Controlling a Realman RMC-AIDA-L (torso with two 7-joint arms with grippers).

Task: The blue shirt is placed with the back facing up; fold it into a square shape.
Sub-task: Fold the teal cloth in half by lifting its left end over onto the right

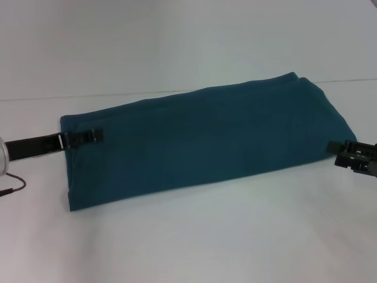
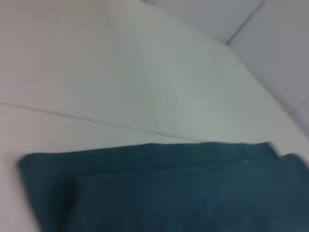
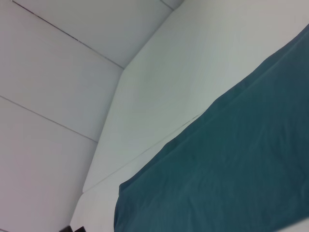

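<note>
Shirt: the dark teal-blue cotton shirt (image 1: 200, 138) lies flat on the white worktop (image 1: 188, 236), already folded into a long band, plain side up, running from 8 o'clock up to 2 o'clock in the head view.
Shirt edges: doubled layers show along the far long edge near 1 o'clock, and there's a thick folded corner at 7 o'clock.
Left gripper: the left gripper (image 1: 88, 137) comes in low from 9 o'clock, its slim black fingers held over the shirt's left end.
Left jaws: part open and over the fabric, but I cannot tell whether they actually pinch it.
Right gripper: the right gripper (image 1: 347, 154) sits at 3 o'clock, its black tip held above the shirt's right end.
Right jaws: cannot tell whether they are parted or closed from here.
Left wrist view: the shirt's end (image 2: 164, 186) fills the lower part, one layer stepped over another, pale worktop beyond.
Right wrist view: a broad smooth stretch of the shirt (image 3: 227, 164) slants across the worktop.
</note>
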